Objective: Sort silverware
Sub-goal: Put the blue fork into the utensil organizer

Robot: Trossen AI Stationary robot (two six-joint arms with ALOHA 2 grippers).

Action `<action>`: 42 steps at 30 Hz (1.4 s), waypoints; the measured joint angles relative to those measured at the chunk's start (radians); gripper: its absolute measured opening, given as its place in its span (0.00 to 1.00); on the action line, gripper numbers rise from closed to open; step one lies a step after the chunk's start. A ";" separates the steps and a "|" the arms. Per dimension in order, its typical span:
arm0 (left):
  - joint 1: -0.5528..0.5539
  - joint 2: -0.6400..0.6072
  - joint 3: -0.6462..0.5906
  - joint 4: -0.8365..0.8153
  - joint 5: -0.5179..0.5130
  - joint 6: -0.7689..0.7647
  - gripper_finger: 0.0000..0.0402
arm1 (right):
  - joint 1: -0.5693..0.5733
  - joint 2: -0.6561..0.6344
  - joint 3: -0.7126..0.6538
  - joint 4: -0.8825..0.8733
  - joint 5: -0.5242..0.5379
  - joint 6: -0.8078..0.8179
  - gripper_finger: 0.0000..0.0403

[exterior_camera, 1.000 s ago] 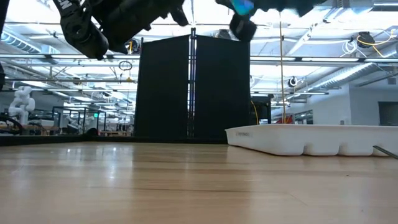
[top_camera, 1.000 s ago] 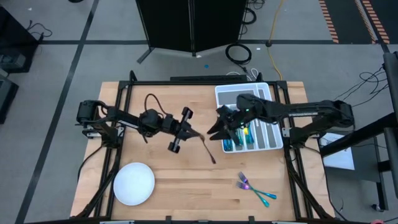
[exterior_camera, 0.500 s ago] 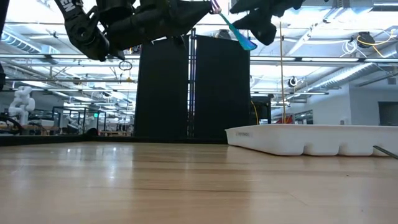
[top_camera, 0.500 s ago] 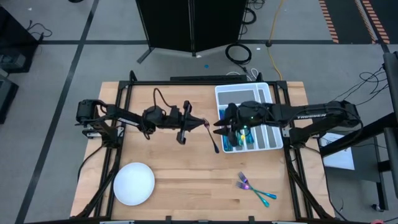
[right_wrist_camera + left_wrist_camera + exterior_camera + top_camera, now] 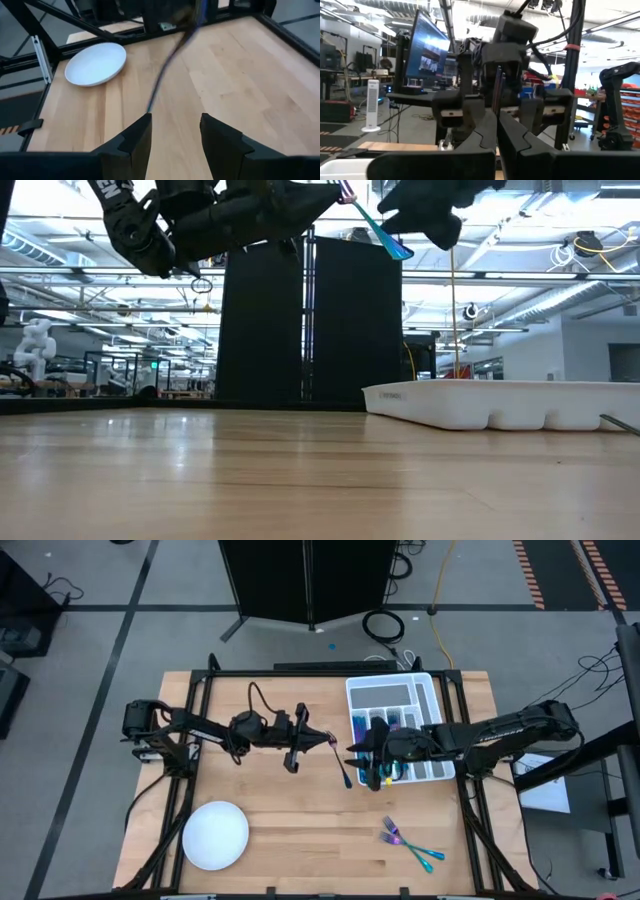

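My left gripper (image 5: pixel 322 741) hovers over the table's middle, shut on one slim iridescent piece of silverware (image 5: pixel 341 766). In the low view that piece (image 5: pixel 375 225) slants down from a pink end to a teal end. My right gripper (image 5: pixel 362 756) is open just right of it, facing it. In the right wrist view its fingers (image 5: pixel 175 131) stand short of the piece's lower end (image 5: pixel 151 106) and touch nothing. More silverware (image 5: pixel 393 722) lies in the white divided tray (image 5: pixel 352 692). Two or three pieces (image 5: pixel 408 843) lie on the wood near the front right. My left gripper pinches the piece between its two fingers at the pink upper end (image 5: pixel 497 92). The fingers (image 5: pixel 480 130) come level from the table's left. The piece is lifted clear of the table and slants down toward the near right, teal end (image 5: pixel 396 249) lowest.
A round white plate (image 5: pixel 215 835) sits at the near left corner and also shows as the plate (image 5: pixel 95 62) in the right wrist view. The tray (image 5: pixel 480 405) fills the far right. Bare wood lies between the plate and the loose pieces.
My left gripper moved right and toward the far edge and turned, carrying the piece up to my right gripper, then held still. My right arm drew back a little toward the right and near edge, uncovering the tray's far compartments.
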 joint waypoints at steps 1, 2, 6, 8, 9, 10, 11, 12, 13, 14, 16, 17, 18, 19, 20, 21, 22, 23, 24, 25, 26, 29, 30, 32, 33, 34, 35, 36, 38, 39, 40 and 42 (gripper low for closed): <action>-0.003 0.000 0.000 0.000 0.000 0.000 0.00 | 0.007 0.000 -0.011 0.008 0.007 0.010 0.39; -0.007 0.000 0.000 0.000 0.000 -0.004 0.00 | 0.013 0.000 -0.020 0.017 0.011 0.019 0.39; -0.013 0.000 0.007 -0.005 0.000 -0.026 0.00 | 0.038 -0.004 -0.028 0.029 0.010 0.040 0.39; -0.015 0.000 0.007 -0.012 0.000 -0.026 0.00 | 0.053 -0.015 -0.028 0.030 0.011 0.038 0.39; -0.015 0.000 0.007 -0.013 0.000 -0.032 0.00 | 0.059 -0.023 -0.028 0.029 0.019 0.037 0.39; -0.015 0.000 0.007 -0.013 0.000 -0.046 0.00 | 0.067 -0.031 -0.028 0.022 0.036 0.036 0.39; -0.016 0.000 0.007 -0.013 0.000 -0.052 0.00 | 0.074 -0.039 -0.028 0.015 0.058 0.035 0.39; -0.015 0.000 0.007 -0.017 0.000 -0.053 0.00 | 0.081 -0.049 -0.028 0.012 0.081 0.035 0.39; -0.015 0.000 0.007 -0.025 0.000 -0.057 0.00 | 0.086 -0.059 -0.028 0.010 0.104 0.037 0.39; -0.015 0.000 0.007 -0.028 0.000 -0.068 0.00 | 0.089 -0.067 -0.028 0.009 0.124 0.043 0.39; -0.015 0.000 0.007 -0.028 0.000 -0.087 0.00 | 0.089 -0.076 -0.028 0.010 0.138 0.055 0.39; -0.015 0.000 0.007 -0.027 0.000 -0.095 0.00 | 0.085 -0.076 -0.028 0.011 0.142 0.067 0.39; -0.015 0.000 0.007 -0.028 -0.002 -0.101 0.00 | 0.082 -0.074 -0.028 0.009 0.150 0.079 0.39; -0.015 0.000 0.007 -0.028 -0.005 -0.103 0.00 | 0.079 -0.069 -0.028 0.007 0.158 0.091 0.39; -0.015 0.000 0.007 -0.028 -0.009 -0.103 0.00 | 0.074 -0.061 -0.028 0.009 0.163 0.101 0.39; -0.015 0.000 0.007 -0.028 -0.012 -0.103 0.00 | 0.070 -0.054 -0.028 0.009 0.163 0.109 0.39; -0.015 0.000 0.007 -0.027 -0.018 -0.103 0.00 | 0.067 -0.045 -0.028 0.007 0.162 0.119 0.39; -0.015 0.000 0.007 -0.028 -0.023 -0.103 0.00 | 0.064 -0.032 -0.028 0.011 0.161 0.130 0.39; -0.015 0.000 0.007 -0.028 -0.029 -0.103 0.00 | 0.063 -0.019 -0.028 0.022 0.159 0.136 0.39; -0.015 0.000 0.007 -0.028 -0.034 -0.103 0.00 | 0.063 -0.007 -0.028 0.033 0.154 0.137 0.39; -0.015 0.000 0.007 -0.028 -0.041 -0.103 0.00 | 0.064 0.004 -0.028 0.044 0.139 0.137 0.39; -0.015 0.000 0.007 -0.032 -0.058 -0.103 0.00 | 0.064 0.032 -0.028 0.082 0.103 0.130 0.39; -0.015 0.000 0.007 -0.032 -0.060 -0.101 0.00 | 0.064 0.039 -0.028 0.094 0.101 0.128 0.39; -0.014 0.000 0.008 -0.034 -0.060 -0.095 0.00 | 0.064 0.046 -0.028 0.104 0.102 0.126 0.39; -0.014 0.000 0.008 -0.037 -0.060 -0.095 0.00 | 0.064 0.047 -0.028 0.103 0.102 0.124 0.39; -0.013 0.000 0.008 -0.040 -0.061 -0.095 0.00 | 0.064 0.047 -0.028 0.102 0.102 0.123 0.39; -0.012 0.000 0.008 -0.042 -0.060 -0.095 0.00 | 0.064 0.046 -0.028 0.103 0.102 0.119 0.39; -0.012 0.000 0.008 -0.041 -0.061 -0.094 0.00 | 0.064 0.046 -0.028 0.103 0.102 0.114 0.39; -0.012 0.000 0.008 -0.040 -0.061 -0.092 0.00 | 0.063 0.046 -0.028 0.106 0.102 0.106 0.39; -0.012 0.000 0.008 -0.039 -0.061 -0.085 0.00 | 0.059 0.046 -0.028 0.112 0.102 0.105 0.39; -0.012 0.000 0.008 -0.037 -0.061 -0.077 0.00 | 0.055 0.047 -0.028 0.121 0.102 0.105 0.39; -0.012 0.000 0.008 -0.027 -0.061 -0.076 0.00 | 0.043 0.056 -0.028 0.136 0.100 0.105 0.39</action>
